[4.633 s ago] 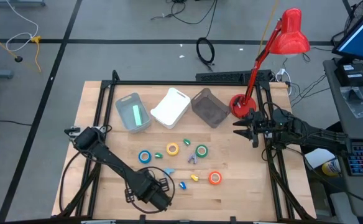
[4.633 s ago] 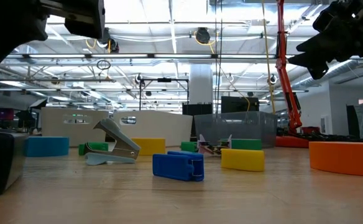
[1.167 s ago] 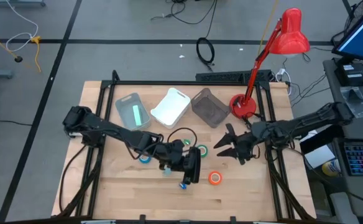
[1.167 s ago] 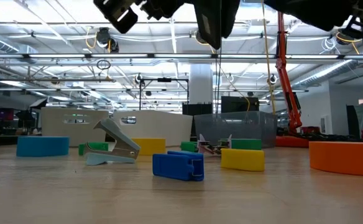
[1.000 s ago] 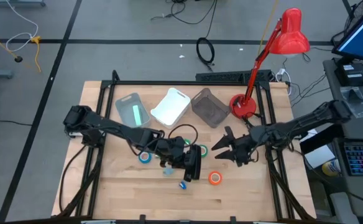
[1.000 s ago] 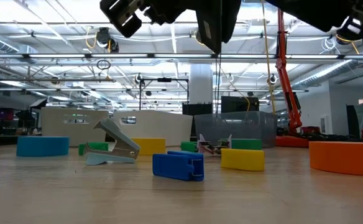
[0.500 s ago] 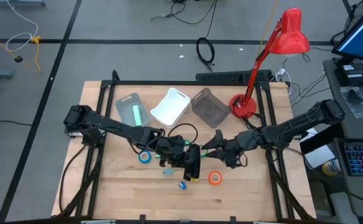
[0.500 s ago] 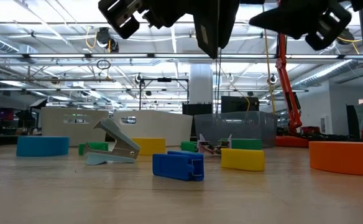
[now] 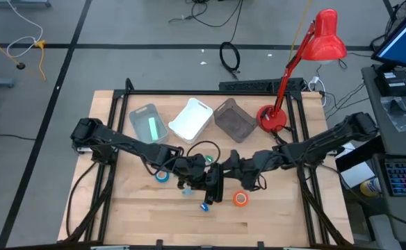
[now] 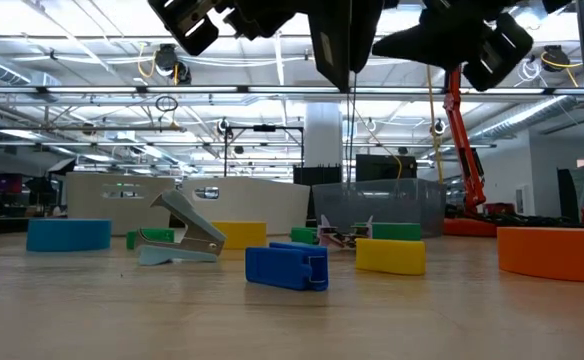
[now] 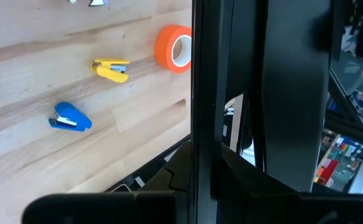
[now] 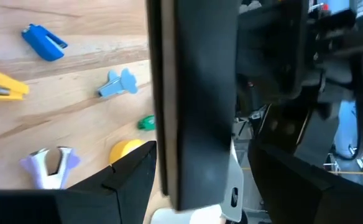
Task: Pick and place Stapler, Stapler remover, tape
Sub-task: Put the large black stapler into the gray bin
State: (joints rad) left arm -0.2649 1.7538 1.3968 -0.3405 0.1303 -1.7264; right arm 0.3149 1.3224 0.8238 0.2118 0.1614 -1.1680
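Note:
A black stapler [image 9: 217,186] hangs in the air over the middle of the table, with my left gripper [image 9: 204,178] shut on it. My right gripper [image 9: 229,171] is open at the stapler's right side; in the right wrist view its fingers [image 12: 116,183] stand on either side of the stapler [image 12: 194,93], and I cannot tell whether they touch it. On the wood lie an orange tape roll [image 9: 240,198], a blue tape roll [image 9: 162,176], a yellow tape roll [image 12: 128,149] and a pale blue staple remover [image 12: 118,83]. My left gripper holds the black stapler [image 11: 256,124], coming level from the table's left. Dark fingers against the dark body hide which part they are on. The stapler stands on end below the hand [image 10: 337,45], lifted well clear of the table.
A clear bin [image 9: 148,126], a white bin [image 9: 191,119] and a grey mesh bin [image 9: 235,119] stand at the far edge, with a red lamp [image 9: 272,118] to their right. A small blue stapler [image 11: 69,118], a small yellow stapler [image 11: 111,70] and a lavender remover [image 12: 48,165] lie below the arms.
My right gripper has gone toward the table's left, up to the black stapler, and has rolled about its own axis; its fingers now flank the stapler. The stapler stays lifted where it was.

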